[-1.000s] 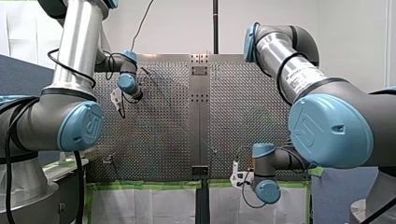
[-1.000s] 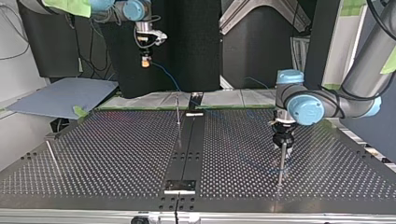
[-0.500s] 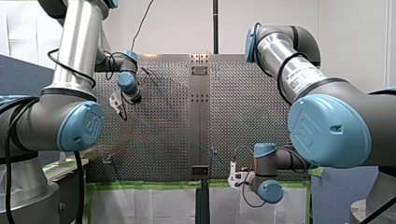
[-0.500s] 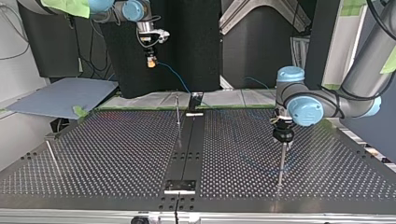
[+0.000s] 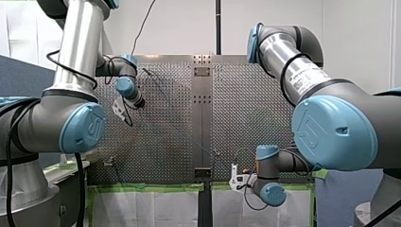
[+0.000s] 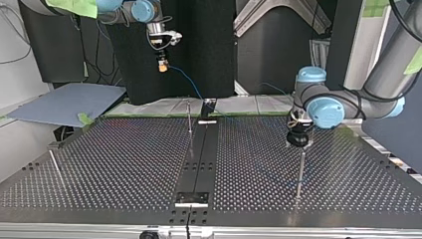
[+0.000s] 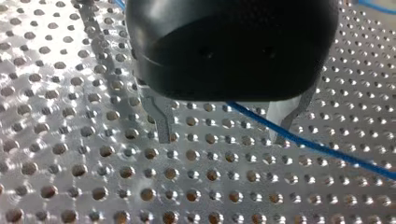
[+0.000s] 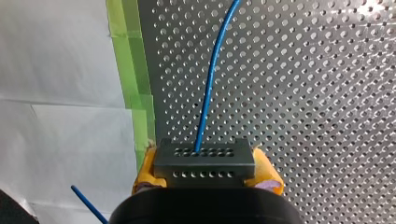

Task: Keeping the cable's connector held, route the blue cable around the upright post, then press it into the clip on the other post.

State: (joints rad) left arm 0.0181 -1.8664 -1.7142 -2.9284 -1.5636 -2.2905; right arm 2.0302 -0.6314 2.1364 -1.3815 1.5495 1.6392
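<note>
**Right hand** (image 6: 161, 64): clenched on the connector (image 8: 204, 161), a dark perforated block squeezed between yellow pads (image 8: 267, 176). It hangs above the green-taped, arms-side edge of the tabletop (image 6: 124, 164), well off the surface.

**Blue cable** (image 8: 208, 93): leaves the connector's face and drops toward the tabletop. It passes close by the centre post (image 6: 189, 119) near that same edge; touching or not, cannot tell. From there it runs diagonally across to the left hand (image 7: 222, 139).

**Left hand**: released. Metal fingers (image 7: 162, 122) stand well apart, with the cable threading the gap nearer one finger, not pinched. The hand sits just on the arms' side of the outer post (image 6: 300, 172), toward the edge opposite the arms. A third post (image 6: 54, 168) leans near the side edge on my right arm's side. Which post carries the clip: too small to tell.

**Handling, as judged**:
- The cable looks thin, light and limp with a little spring.
- Its jacket looks smooth, so it should slide through open fingers. That suits a loose guide while wrapping but not pressing.
- For the clip, pinch the cable itself just beside the clip, with a short free length so it doesn't buckle.
- The connector is the only rigid part; hold it by its flat sides.
- The likely weak spot is where the cable enters the block, so allow slack and avoid hard pulls.
</note>
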